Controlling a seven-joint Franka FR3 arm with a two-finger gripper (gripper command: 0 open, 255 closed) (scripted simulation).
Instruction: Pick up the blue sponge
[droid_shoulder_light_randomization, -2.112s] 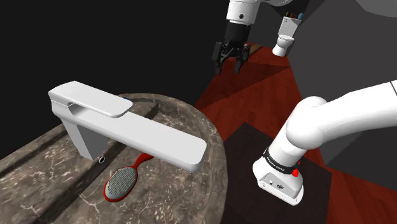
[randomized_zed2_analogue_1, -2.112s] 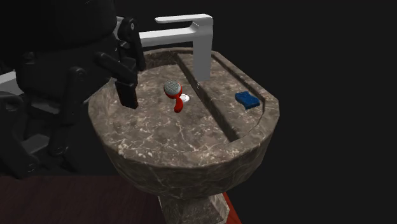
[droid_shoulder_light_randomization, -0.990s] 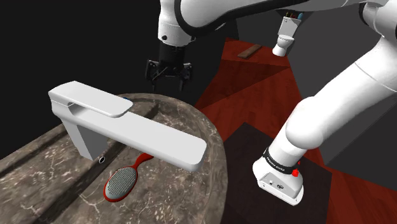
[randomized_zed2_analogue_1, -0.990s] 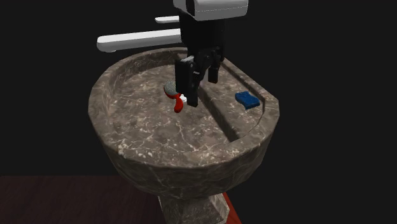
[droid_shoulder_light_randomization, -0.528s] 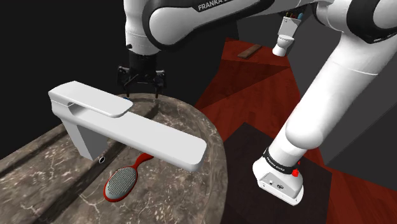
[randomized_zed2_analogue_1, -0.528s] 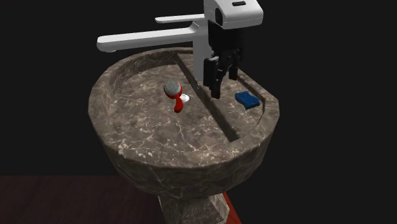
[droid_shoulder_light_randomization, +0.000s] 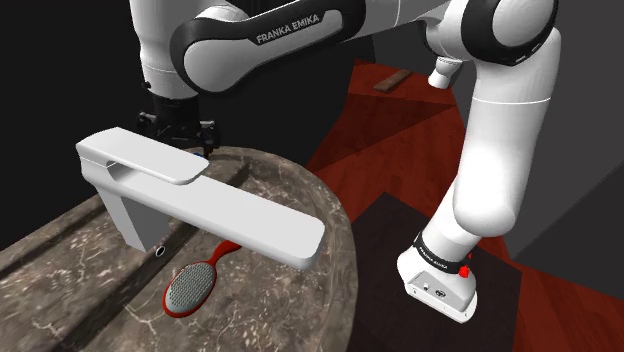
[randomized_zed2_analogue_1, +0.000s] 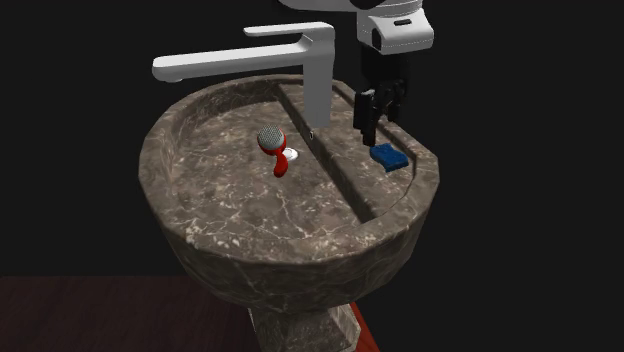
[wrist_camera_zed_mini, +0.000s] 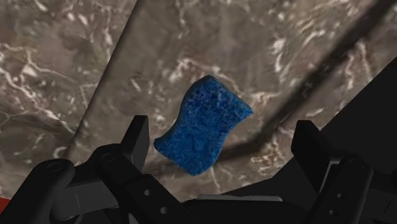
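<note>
My gripper (randomized_zed2_analogue_1: 376, 112) hangs wide open over the blue sponge (wrist_camera_zed_mini: 202, 124), so I should descend straight, keep it centred, and close across its narrow width.

Sponge (randomized_zed2_analogue_1: 388, 156) on the sink's (randomized_zed2_analogue_1: 200, 240) ledge beside the faucet (randomized_zed2_analogue_1: 319, 75), gripper (randomized_zed2_analogue_1: 377, 118) above it; brush (randomized_zed2_analogue_1: 274, 145) in the basin.

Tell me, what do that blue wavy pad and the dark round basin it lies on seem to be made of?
The blue wavy-edged pad looks like soft foam sponge: its matte surface is pitted with small pores. The dark round basin looks like smooth stone, perhaps marble: grey-brown with pale branching veins. Whether it is real stone or a printed look cannot be told.
</note>
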